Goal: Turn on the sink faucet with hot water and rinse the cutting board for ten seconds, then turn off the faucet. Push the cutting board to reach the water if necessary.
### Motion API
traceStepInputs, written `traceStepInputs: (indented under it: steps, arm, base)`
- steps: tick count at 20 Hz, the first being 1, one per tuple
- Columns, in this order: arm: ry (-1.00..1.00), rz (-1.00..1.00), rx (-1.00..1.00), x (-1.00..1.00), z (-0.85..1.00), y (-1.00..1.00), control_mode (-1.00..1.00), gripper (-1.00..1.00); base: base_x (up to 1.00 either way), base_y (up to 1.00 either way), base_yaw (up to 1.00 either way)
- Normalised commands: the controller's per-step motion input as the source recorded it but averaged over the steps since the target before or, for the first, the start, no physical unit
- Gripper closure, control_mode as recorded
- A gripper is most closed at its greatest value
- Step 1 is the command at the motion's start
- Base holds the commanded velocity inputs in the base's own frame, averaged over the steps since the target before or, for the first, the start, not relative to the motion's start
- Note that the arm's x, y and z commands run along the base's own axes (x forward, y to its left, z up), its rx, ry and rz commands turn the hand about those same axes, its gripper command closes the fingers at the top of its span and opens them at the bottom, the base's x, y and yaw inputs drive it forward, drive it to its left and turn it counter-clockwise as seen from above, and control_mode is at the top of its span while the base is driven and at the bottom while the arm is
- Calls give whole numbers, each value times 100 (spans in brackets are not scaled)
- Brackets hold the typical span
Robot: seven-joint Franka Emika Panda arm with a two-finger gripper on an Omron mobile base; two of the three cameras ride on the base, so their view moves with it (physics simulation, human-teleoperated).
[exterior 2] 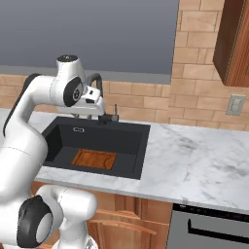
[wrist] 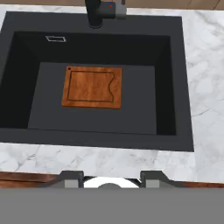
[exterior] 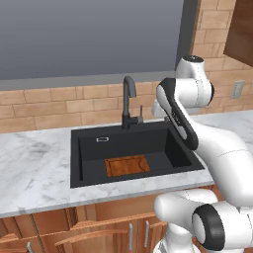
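Small grey side lever (exterior: 140, 112) of the tall matte-black gooseneck faucet (exterior: 128, 101) sits at rear rim of the large matte-black sink (exterior: 89, 175), ahead of and below the two-finger gripper (exterior 2: 99, 113) w/ nothing held, jaws part-open, well above basin. Small flat reddish-brown wooden cutting board (wrist: 92, 87) lies flat on sink floor, long axis across basin, clear of the front wall. No stream visible, so next reach prob. goes fwd/down to lever.

A white marble tabletop (exterior 2: 194, 151) with grey veining runs along a tan brick wall (exterior: 49, 106); a grey window pane (exterior: 89, 37) sits above the brick; a pale wall outlet (exterior 2: 236, 105) is set in the brick; a dark wood upper cabinet (exterior 2: 233, 39) hangs at right; brown lower cabinets (exterior: 99, 230) with metal handles stand below; beside them, what may be an oven front (exterior 2: 209, 228).
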Motion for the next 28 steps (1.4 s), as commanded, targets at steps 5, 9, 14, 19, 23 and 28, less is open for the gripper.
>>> traceStepInputs:
  steps: [5, 9, 14, 19, 23, 28]
  arm:
    - [-8, 2, 0, -12, 0, -4, -100, -100]
    - [-21, 5, 0, -14, 0, -23, -100, -100]
    - [-23, 5, 2, -3, -2, -35, -100, -100]
    - [-19, 6, 3, 0, -3, -36, -100, -100]
    - [-18, 5, 4, 0, -4, -38, -100, -100]
    - [-16, 5, 3, 2, -5, -32, -100, -100]
  base:
    - [0, 0, 0]
    - [0, 0, 0]
    - [0, 0, 0]
    - [0, 0, 0]
    - [0, 0, 0]
    - [0, 0, 0]
